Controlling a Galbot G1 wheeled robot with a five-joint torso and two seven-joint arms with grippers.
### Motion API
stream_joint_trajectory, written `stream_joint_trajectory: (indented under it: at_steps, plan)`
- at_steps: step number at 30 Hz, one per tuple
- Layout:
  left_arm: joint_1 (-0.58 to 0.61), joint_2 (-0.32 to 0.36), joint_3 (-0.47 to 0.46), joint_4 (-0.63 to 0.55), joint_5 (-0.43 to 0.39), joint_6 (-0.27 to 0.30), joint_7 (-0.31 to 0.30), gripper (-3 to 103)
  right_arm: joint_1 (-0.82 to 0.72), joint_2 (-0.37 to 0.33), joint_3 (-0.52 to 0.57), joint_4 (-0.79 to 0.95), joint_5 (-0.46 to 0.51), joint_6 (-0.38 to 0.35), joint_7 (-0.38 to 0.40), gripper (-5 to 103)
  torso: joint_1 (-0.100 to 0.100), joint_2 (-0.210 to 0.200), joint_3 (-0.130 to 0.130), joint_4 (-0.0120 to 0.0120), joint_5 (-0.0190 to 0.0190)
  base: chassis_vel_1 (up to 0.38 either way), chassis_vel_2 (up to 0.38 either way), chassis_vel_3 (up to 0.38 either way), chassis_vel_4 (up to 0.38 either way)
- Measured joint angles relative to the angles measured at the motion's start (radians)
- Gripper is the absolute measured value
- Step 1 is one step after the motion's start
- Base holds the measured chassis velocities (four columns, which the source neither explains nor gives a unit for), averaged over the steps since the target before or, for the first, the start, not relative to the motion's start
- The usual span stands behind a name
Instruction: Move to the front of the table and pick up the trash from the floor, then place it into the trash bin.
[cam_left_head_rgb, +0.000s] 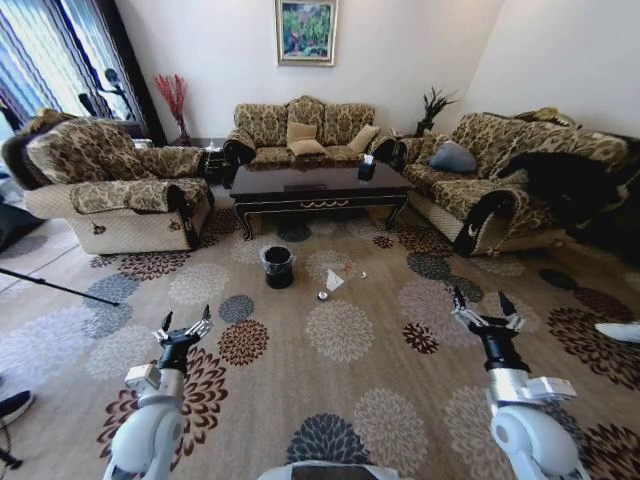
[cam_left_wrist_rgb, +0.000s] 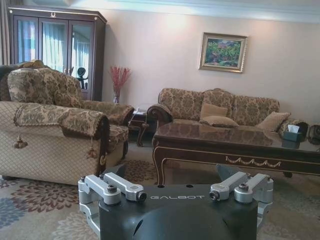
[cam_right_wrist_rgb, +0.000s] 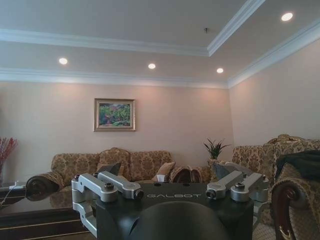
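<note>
Patterned carpet (cam_left_head_rgb: 340, 340) with round floral medallions spreads before us in the head view, ringed by three brocade sofas. Our left gripper (cam_left_head_rgb: 184, 327) and right gripper (cam_left_head_rgb: 485, 309) hover high over it, each with fingers spread apart and holding nothing. Well ahead stands the table (cam_left_head_rgb: 318, 187), a tissue box (cam_left_head_rgb: 367, 168) on its right end. Just in front of it sits the trash bin (cam_left_head_rgb: 278, 266), and to its right the trash lies on the carpet: a folded white paper (cam_left_head_rgb: 334, 281), a small can (cam_left_head_rgb: 323, 295) near it, and a tiny scrap (cam_left_head_rgb: 363, 274). Open carpet lies between us and these.

From the left wrist view, we see the left gripper's open fingers (cam_left_wrist_rgb: 112, 187) below, the table (cam_left_wrist_rgb: 235, 147) beyond, an armchair (cam_left_wrist_rgb: 55, 130) beside it and a dark cabinet (cam_left_wrist_rgb: 55, 50) behind.

From the right wrist view, the right gripper's spread fingers (cam_right_wrist_rgb: 105, 186) frame a far sofa (cam_right_wrist_rgb: 115, 167), a framed painting (cam_right_wrist_rgb: 114, 114) and a potted plant (cam_right_wrist_rgb: 215, 150).
</note>
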Motion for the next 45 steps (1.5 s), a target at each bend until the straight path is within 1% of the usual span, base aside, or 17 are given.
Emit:
stream_joint_trajectory:
  at_steps: [17,26,29,31,34,40,45]
  plan:
    - [0.014,-0.014,-0.003,-0.019,0.008,-0.007,0.004,100,0.003,-0.01,0.008,-0.004,-0.002,0.032,-0.046,100,-0.026,-0.062,-0.035,0.0,0.0,0.0,0.0,0.0,0.0]
    - [0.019,-0.015,-0.001,-0.019,0.01,-0.011,0.004,100,0.002,-0.008,0.008,-0.005,-0.002,0.032,-0.046,100,-0.039,-0.092,-0.052,0.0,0.0,0.0,0.0,0.0,0.0]
    - [0.02,-0.012,-0.001,-0.019,0.013,-0.013,0.004,100,0.001,-0.006,0.007,-0.005,-0.002,0.033,-0.046,100,-0.047,-0.109,-0.062,0.0,0.0,0.0,0.0,0.0,0.0]
    - [0.02,-0.012,-0.001,-0.019,0.013,-0.013,0.004,100,0.001,-0.006,0.007,-0.005,-0.002,0.033,-0.045,100,-0.048,-0.111,-0.063,0.0,-0.0001,0.0,0.0,0.0,0.0]
    - [0.02,-0.01,0.0,-0.018,0.016,-0.018,0.004,100,-0.001,-0.008,0.008,-0.005,-0.002,0.033,-0.045,100,-0.056,-0.128,-0.072,0.0001,0.0,0.0,0.0,0.0,0.0]
    - [0.02,-0.008,0.0,-0.014,0.021,-0.02,0.007,100,0.0,-0.008,0.008,-0.005,-0.002,0.033,-0.044,100,-0.061,-0.141,-0.08,-0.0001,0.0,0.0,0.0,0.0,0.0]
    - [0.018,-0.007,-0.001,-0.007,0.023,-0.023,0.01,100,0.005,-0.009,0.006,-0.009,-0.002,0.033,-0.043,100,-0.07,-0.162,-0.092,0.0,-0.0001,0.0,0.0,0.0,0.0]
